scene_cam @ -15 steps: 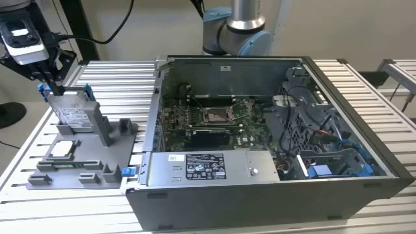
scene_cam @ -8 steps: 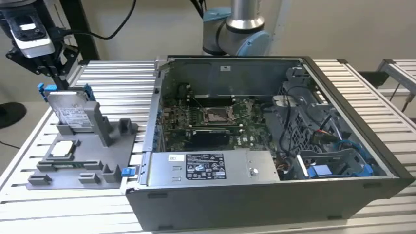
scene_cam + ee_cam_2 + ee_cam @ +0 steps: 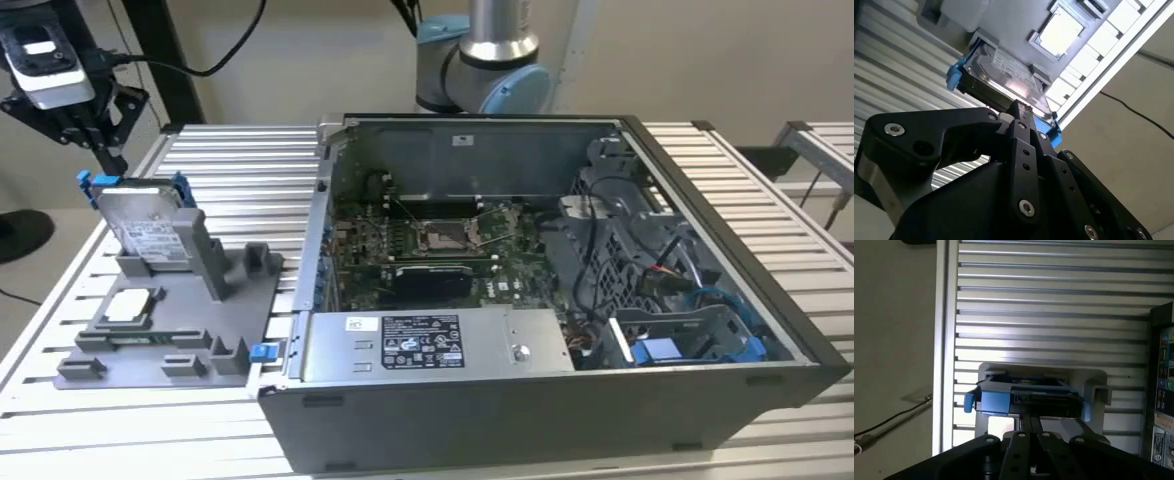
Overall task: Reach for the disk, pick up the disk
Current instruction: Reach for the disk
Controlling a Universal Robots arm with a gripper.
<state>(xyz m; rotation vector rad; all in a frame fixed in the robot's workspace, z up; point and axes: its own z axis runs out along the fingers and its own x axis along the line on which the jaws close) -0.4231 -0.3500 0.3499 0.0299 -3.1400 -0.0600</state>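
The disk (image 3: 150,228), silver-grey with a white label and blue side rails, stands upright and slightly leaning in a slot of the grey holder (image 3: 200,335) at the exterior view's left. My gripper (image 3: 112,160) hangs just above the disk's top edge near its blue corner, fingers drawn together and shut with nothing between them. In the second wrist view the fingertips of the gripper (image 3: 1021,107) end right at the edge of the disk (image 3: 1004,75). The first wrist view shows the disk (image 3: 1026,397) edge-on just beyond the gripper (image 3: 1030,421).
A pale square processor chip (image 3: 127,305) lies flat on the holder in front of the disk. An open computer case (image 3: 534,300) stands to the exterior view's right of the holder. All rest on a slatted metal table (image 3: 227,150). The arm's base (image 3: 487,60) rises behind the case.
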